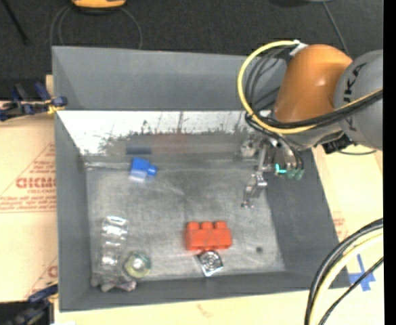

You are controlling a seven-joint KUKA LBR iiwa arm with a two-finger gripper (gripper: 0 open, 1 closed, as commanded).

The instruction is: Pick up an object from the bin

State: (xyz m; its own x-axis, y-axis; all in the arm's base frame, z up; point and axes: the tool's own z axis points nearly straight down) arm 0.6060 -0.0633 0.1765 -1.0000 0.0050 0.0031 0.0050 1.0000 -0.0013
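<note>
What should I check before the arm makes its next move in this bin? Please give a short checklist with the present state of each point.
1. The tool hangs over bare bin floor, at the right near the back, with no thing under it: ok.
2. Tool's height above the floor: cannot tell.
3. The red brick lies flat at the front middle, its top free: ok.
4. Room in front of the brick: a shiny metal piece lies right at its front edge: not ok.
5. The blue block lies alone at the back left: ok.
6. Front left corner: the clear plastic piece and the round thing lie crowded together: not ok.
</note>
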